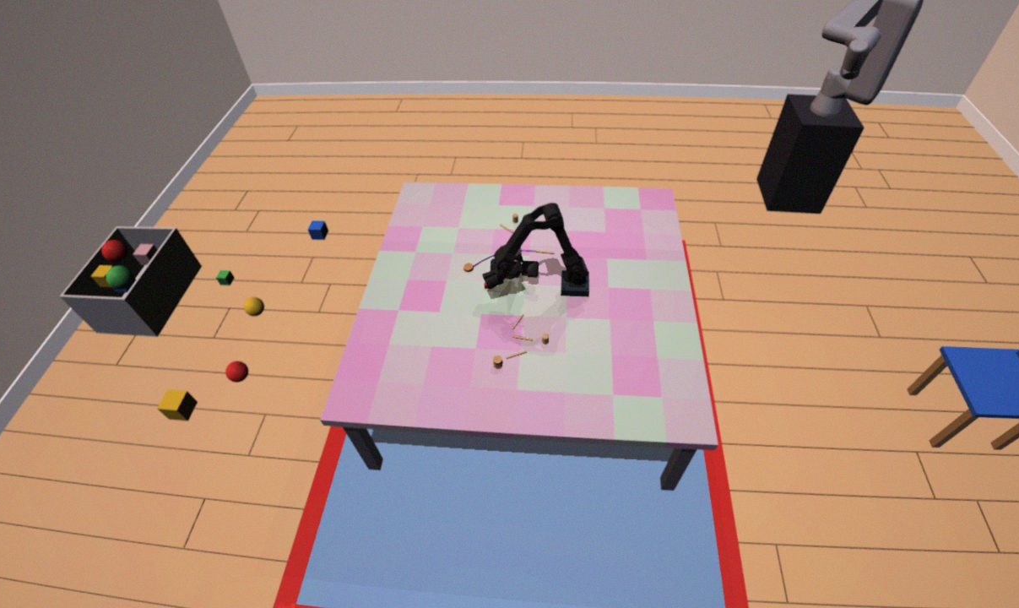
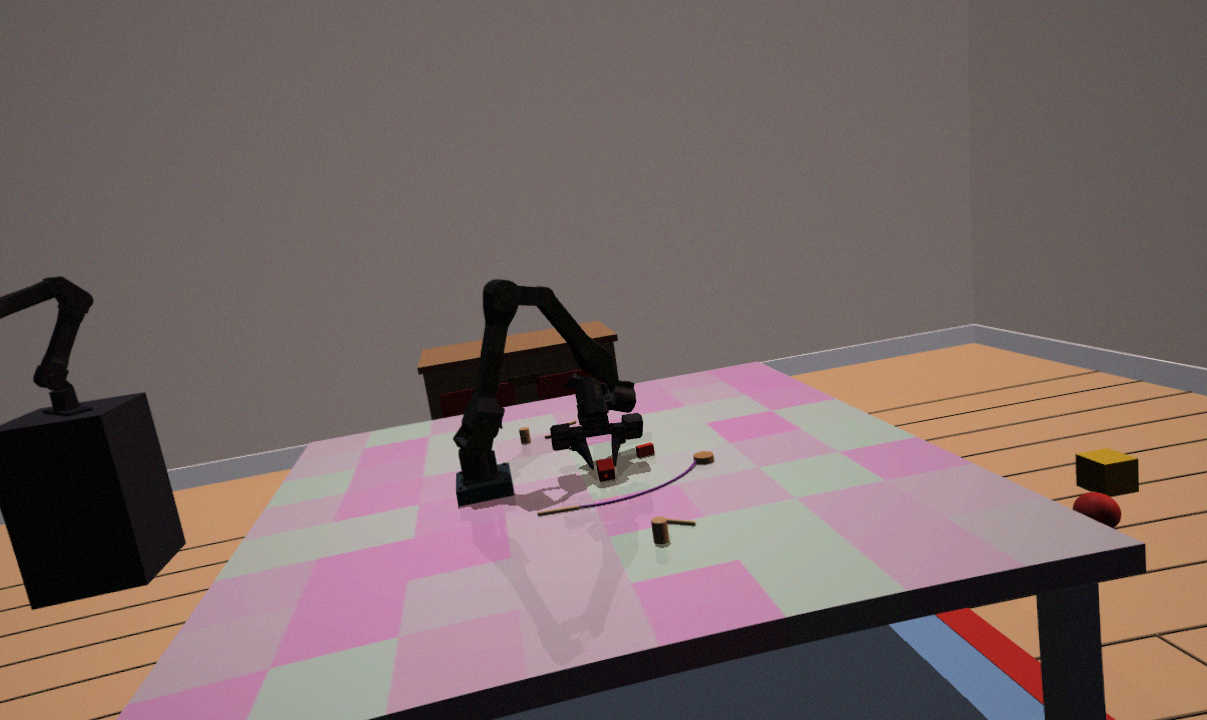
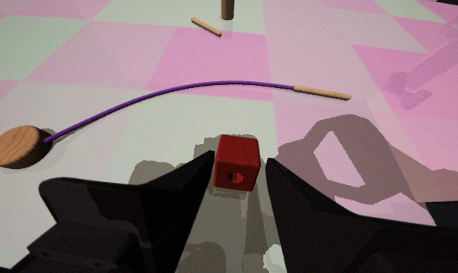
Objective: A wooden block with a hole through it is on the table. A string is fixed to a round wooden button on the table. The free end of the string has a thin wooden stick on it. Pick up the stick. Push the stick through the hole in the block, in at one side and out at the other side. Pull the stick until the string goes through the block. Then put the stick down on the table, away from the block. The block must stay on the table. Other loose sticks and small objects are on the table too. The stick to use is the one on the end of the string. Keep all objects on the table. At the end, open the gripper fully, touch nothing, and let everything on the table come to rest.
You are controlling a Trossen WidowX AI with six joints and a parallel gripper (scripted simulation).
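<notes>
The red block point(image 2: 605, 471) point(image 3: 237, 152) with the hole appears to rest on the table, its hole facing the wrist camera. My gripper point(image 2: 603, 462) point(image 3: 239, 159) is open around it, with a gap at each side in the wrist view. The stick point(image 1: 544, 252) point(image 2: 558, 511) point(image 3: 322, 92) lies on the table at the free end of the purple string point(image 2: 652, 488) point(image 3: 168, 90). The string curves past the block, outside the hole, to the round wooden button point(image 1: 468, 267) point(image 2: 703, 457) point(image 3: 18, 145). In the top view the arm hides the block and fingertips.
A second red piece point(image 2: 645, 449) lies near the gripper. A wooden cylinder point(image 1: 515, 217) point(image 2: 660, 531) point(image 3: 227, 9) and loose stick point(image 1: 506, 227) point(image 2: 679, 522) point(image 3: 206, 26) are beyond the string. Other loose sticks point(image 1: 523, 338) and cylinders point(image 1: 497, 361) lie on the table's opposite side.
</notes>
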